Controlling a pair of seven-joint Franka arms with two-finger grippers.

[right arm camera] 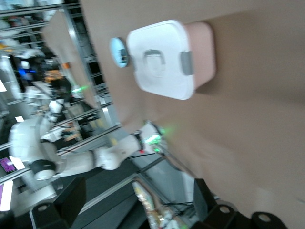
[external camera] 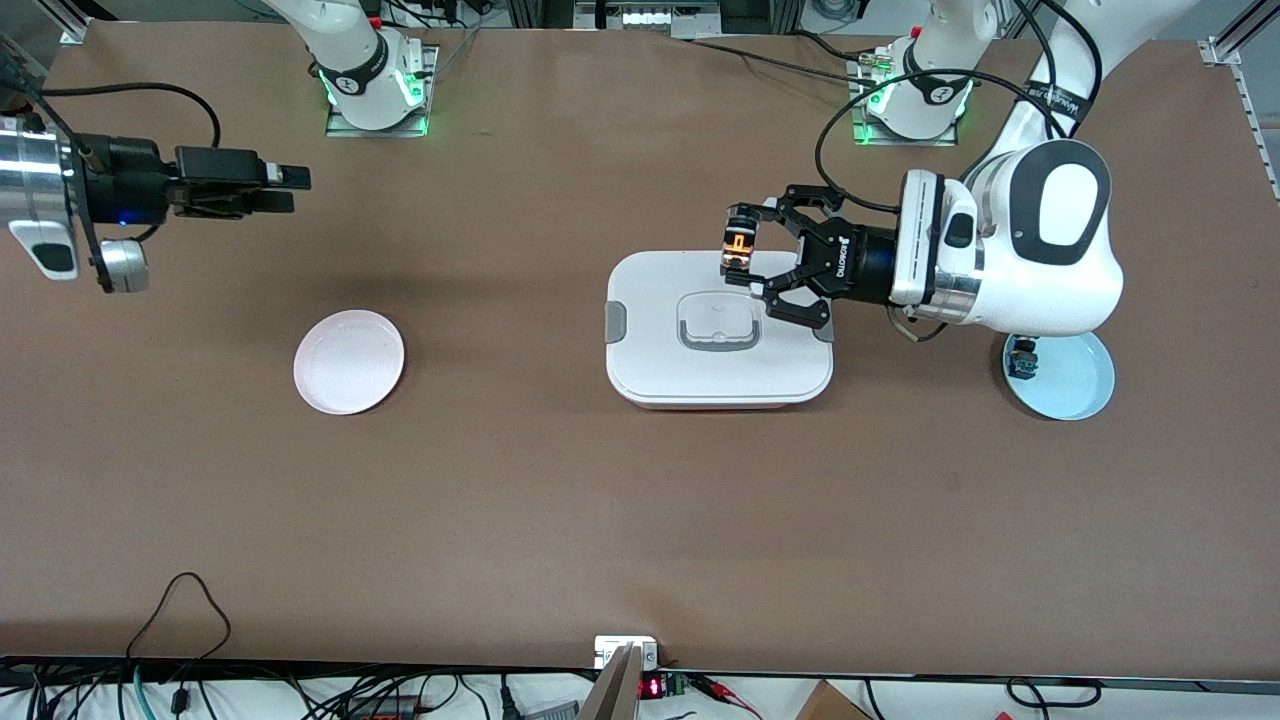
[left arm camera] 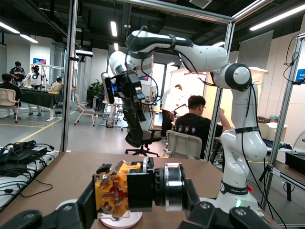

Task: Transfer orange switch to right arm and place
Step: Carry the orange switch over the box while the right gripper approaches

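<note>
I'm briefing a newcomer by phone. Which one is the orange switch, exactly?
Find the white lunch box mid-table. The left gripper hangs over its edge, shut on the orange switch, a tiny black block with orange parts. The other switch lies on the blue plate and shows blue.

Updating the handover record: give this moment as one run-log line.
left gripper: shut on tiny black-and-orange push-button switch, over white lidded box | right gripper: open, empty, moving | handover: pending

Brown tabletop [external camera: 640,500] filling the front view, cables [external camera: 180,690] trailing along its near edge. Ceiling strip lights [left arm camera: 114,28] glowing over an open lab; people sitting at desks, office chairs [left arm camera: 183,145] standing on grey floor, aluminium frame posts [left arm camera: 70,71] running up.
</note>
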